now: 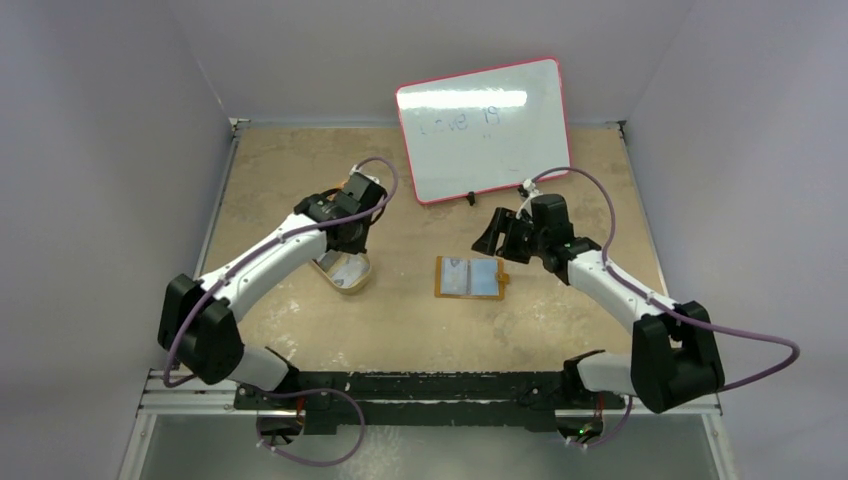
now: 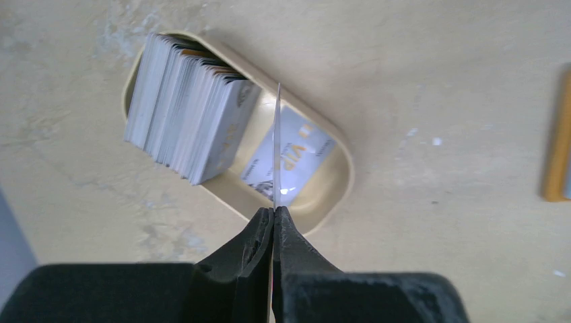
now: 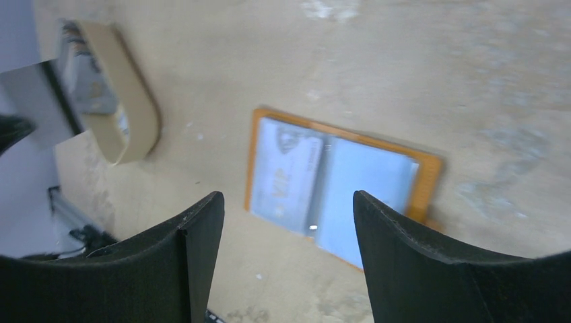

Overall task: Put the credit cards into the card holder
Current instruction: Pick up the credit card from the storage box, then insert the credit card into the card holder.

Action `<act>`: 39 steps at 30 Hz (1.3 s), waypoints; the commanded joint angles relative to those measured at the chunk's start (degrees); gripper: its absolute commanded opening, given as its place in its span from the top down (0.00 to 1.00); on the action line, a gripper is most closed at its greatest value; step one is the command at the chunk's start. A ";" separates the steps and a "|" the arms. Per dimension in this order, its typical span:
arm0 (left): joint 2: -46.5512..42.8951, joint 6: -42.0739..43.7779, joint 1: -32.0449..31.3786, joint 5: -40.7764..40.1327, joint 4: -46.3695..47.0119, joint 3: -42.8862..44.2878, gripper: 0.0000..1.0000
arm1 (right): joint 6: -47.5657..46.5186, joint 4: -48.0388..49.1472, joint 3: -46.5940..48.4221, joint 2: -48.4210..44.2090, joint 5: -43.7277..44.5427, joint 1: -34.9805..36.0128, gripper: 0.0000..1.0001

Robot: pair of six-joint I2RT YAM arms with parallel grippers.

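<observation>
A tan oval dish (image 2: 339,176) holds a leaning stack of grey-silver credit cards (image 2: 188,108) and one flat card marked VIP (image 2: 301,152). My left gripper (image 2: 275,210) is shut on a single credit card (image 2: 277,145), seen edge-on and upright above the dish. From above, the left gripper (image 1: 347,243) hangs over the dish (image 1: 352,286). The orange card holder (image 1: 470,277) lies open mid-table, pale blue inside (image 3: 367,195), with one card (image 3: 286,171) in its left pocket. My right gripper (image 3: 286,202) is open and empty, hovering just right of the holder (image 1: 490,238).
A red-framed whiteboard (image 1: 485,125) leans at the back of the table. The holder's orange edge (image 2: 557,145) shows at the right of the left wrist view. Grey walls enclose the table on three sides.
</observation>
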 commanded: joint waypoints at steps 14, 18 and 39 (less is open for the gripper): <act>-6.57 -29.22 0.37 40.06 46.39 -12.03 1.00 | -4.07 -2.92 -2.48 6.74 7.35 -3.36 0.38; -3.26 -36.60 0.15 44.41 57.80 -17.40 1.00 | -4.47 0.58 -3.99 8.15 5.74 -3.34 0.47; 16.13 -29.55 -5.09 52.82 53.49 -12.72 1.00 | -4.90 3.10 -6.43 8.94 3.04 -3.27 0.62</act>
